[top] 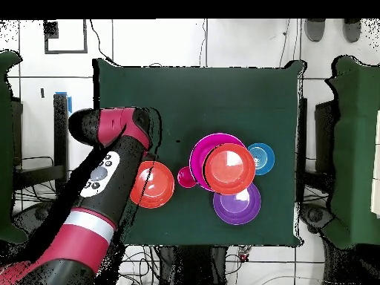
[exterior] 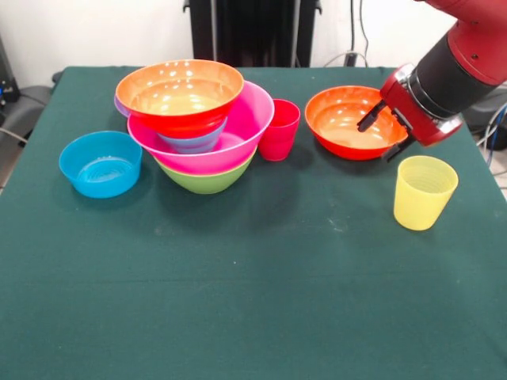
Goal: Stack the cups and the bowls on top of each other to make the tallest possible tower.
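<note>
The tower stands left of centre: a green bowl (exterior: 207, 180) at the bottom, the big pink bowl (exterior: 245, 131) in it, small bowls nested inside, and a wide orange bowl (exterior: 180, 89) on top. It also shows in the overhead view (top: 230, 167). A red cup (exterior: 280, 129) stands against the tower's right side. The second orange bowl (exterior: 344, 119) sits to the right. My gripper (exterior: 382, 133) is open at that bowl's right rim, both fingers above the table and outside the bowl. A yellow cup (exterior: 424, 190) stands upright just in front of the gripper.
A small blue bowl (exterior: 101, 163) sits alone left of the tower. A purple bowl (top: 237, 204) lies beside the tower on the robot's side, mostly hidden behind it in the front view. In the overhead view my arm (top: 111, 167) covers the yellow cup.
</note>
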Controlling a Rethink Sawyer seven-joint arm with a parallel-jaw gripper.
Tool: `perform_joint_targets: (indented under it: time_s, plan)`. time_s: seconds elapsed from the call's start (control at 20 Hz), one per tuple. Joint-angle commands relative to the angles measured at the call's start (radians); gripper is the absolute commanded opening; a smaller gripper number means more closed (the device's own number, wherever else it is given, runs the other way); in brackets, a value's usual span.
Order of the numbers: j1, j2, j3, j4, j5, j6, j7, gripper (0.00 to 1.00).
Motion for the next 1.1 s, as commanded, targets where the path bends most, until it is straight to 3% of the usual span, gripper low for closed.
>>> perform_joint_targets:
  time_s: [0.05,1.1]
  plan:
    - [0.023,0.025,0.106,0.014,0.007,-0.099,0.168,1.00]
    - [0.047,0.088,0.095,-0.006,0.018,-0.146,0.200,1.00]
